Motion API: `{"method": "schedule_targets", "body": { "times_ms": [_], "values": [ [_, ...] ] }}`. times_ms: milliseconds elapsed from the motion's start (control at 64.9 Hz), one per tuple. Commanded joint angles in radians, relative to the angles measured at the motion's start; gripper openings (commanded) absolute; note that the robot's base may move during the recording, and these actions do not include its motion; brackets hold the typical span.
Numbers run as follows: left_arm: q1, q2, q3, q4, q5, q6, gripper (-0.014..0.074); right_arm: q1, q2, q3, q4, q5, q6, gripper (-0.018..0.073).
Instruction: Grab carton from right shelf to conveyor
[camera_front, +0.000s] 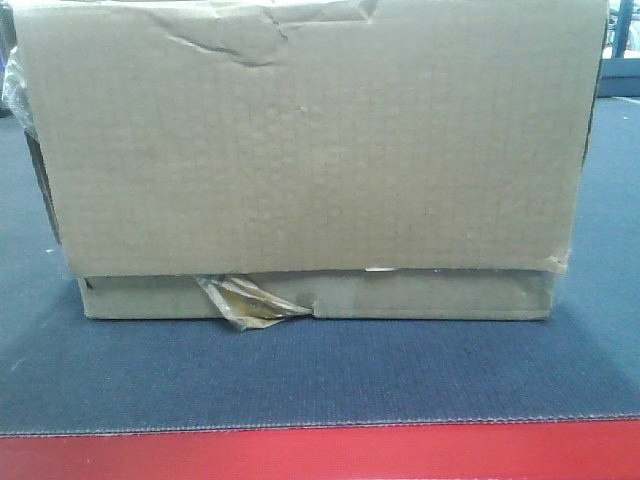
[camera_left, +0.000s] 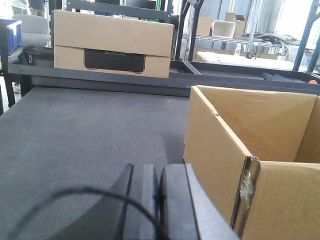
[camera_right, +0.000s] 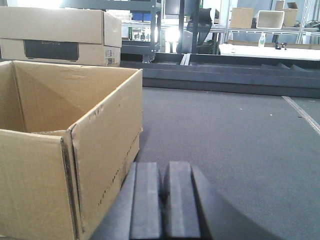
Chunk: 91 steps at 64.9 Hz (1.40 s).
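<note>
Jaws pressed closed and empty, the left gripper (camera_left: 159, 200) and right gripper (camera_right: 162, 200) flanked the open carton (camera_front: 310, 160) resting on the conveyor (camera_front: 300, 375), where a straight, level retreat would likely avoid nudging it

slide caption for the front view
Dented brown carton with peeling tape resting on the grey conveyor behind its red edge.

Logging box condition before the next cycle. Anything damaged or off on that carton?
Yes. The carton on the conveyor is creased and dented along its top edge, and crinkled tape is peeling off the bottom flap. It's open-topped and looks empty.
</note>
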Motion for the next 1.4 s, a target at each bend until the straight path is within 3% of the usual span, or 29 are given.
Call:
{"method": "schedule_targets", "body": {
  "times_ms": [0, 92, 216, 308, 524, 724, 771, 863, 1387],
  "values": [
    [0.001, -0.005, 0.003, 0.000, -0.025, 0.002, 0.0000, -0.006, -0.006, 0.001, -0.012, -0.025, -0.008, -0.0057],
    [0.005, -0.006, 0.003, 0.000, -0.018, 0.032, -0.0004, -0.006, -0.006, 0.001, -0.012, -0.025, -0.008, -0.0057],
    [0.042, -0.006, 0.022, -0.078, -0.019, 0.222, -0.0019, -0.006, -0.006, 0.001, -0.012, -0.025, -0.008, -0.0057],
    [0.104, -0.015, 0.078, -0.151, -0.063, 0.222, -0.0019, -0.006, -0.006, 0.001, -0.012, -0.025, -0.008, -0.0057],
    [0.219, -0.041, 0.299, -0.216, -0.314, 0.252, -0.0019, -0.006, -0.006, 0.001, -0.012, -0.025, -0.008, -0.0057],
    [0.247, -0.041, 0.484, -0.218, -0.616, 0.258, -0.0019, -0.006, -0.006, 0.001, -0.012, -0.025, -0.008, -0.0057],
    [0.247, -0.041, 0.484, -0.218, -0.533, 0.258, -0.0019, -0.006, -0.006, 0.001, -0.012, -0.025, -0.008, -0.0057],
    [0.247, -0.041, 0.484, -0.216, -0.512, 0.258, -0.0019, -0.006, -0.006, 0.001, -0.012, -0.025, -0.008, -0.0057],
    [0.247, -0.041, 0.484, -0.216, -0.521, 0.258, -0.0019, -0.006, -0.006, 0.001, -0.012, -0.025, -0.008, -0.0057]
  ]
}}
